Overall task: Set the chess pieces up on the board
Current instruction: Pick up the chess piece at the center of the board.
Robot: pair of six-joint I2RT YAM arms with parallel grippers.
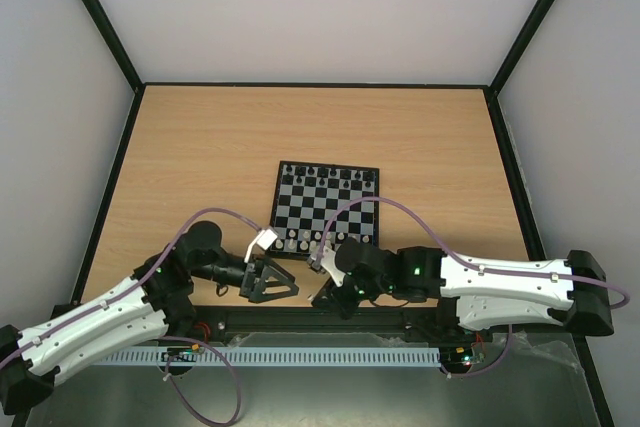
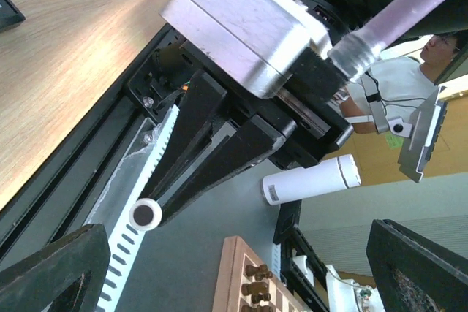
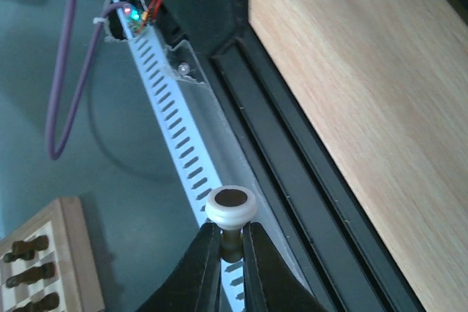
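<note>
Two arms crowd the table's near edge. The right gripper (image 3: 230, 235) is clamped on a white chess piece (image 3: 231, 208) at its fingertips, and the left gripper (image 2: 238, 228), jaws wide apart, faces it. Just beyond both lies the board (image 1: 300, 209), pieces (image 1: 322, 175) lining its far and near rows.

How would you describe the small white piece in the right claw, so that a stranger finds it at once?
Start at the near edge of the light wooden table, where a white slotted plastic strip runs. Over that strip, the right claw pinches the small white piece. Unlike pieces on the black-and-grey chessboard, it shows a round, dark-centred base.
</note>
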